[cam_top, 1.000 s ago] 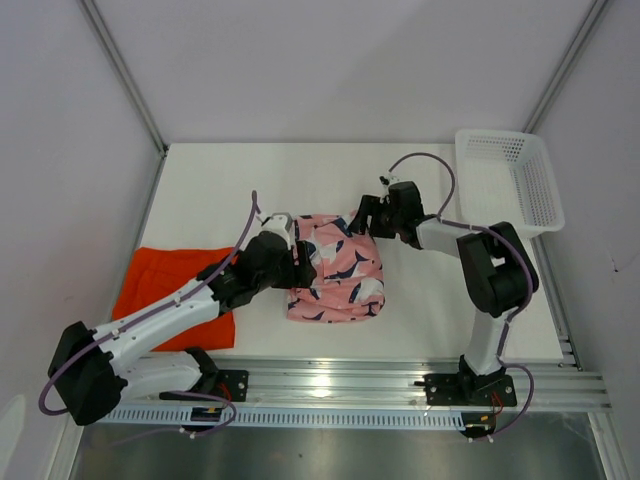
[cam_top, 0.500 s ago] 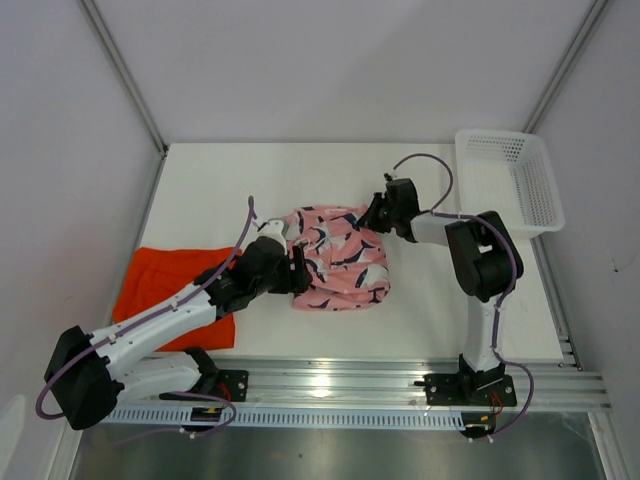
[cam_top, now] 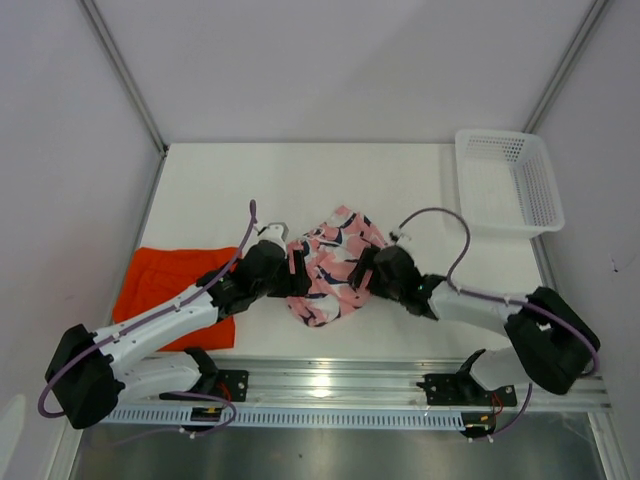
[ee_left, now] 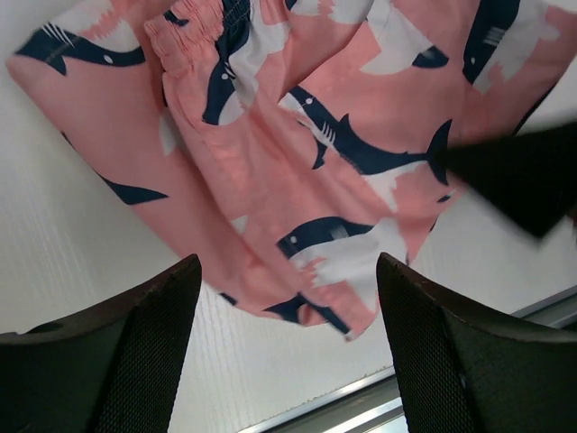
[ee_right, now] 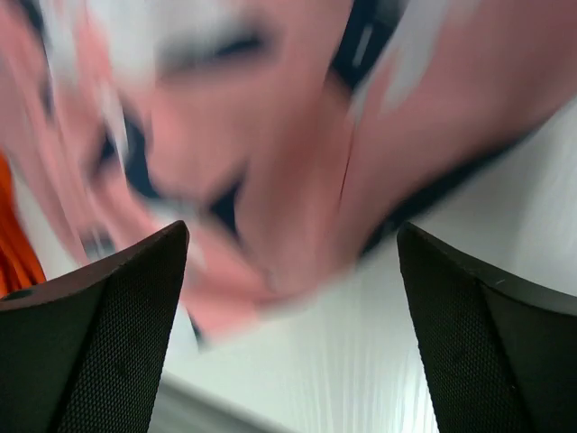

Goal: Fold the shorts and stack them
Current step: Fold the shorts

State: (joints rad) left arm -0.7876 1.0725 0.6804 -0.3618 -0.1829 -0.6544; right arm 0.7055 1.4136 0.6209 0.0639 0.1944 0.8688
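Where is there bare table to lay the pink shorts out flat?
Bare table runs along the far edge, beyond the pink shorts, left of the basket. Crowded: near middle, where left gripper and right gripper flank those shorts; near left, under the orange shorts.

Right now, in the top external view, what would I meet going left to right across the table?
Plain bright orange fabric shorts → left gripper → pink shark-print fabric shorts → right gripper → white plastic mesh basket.
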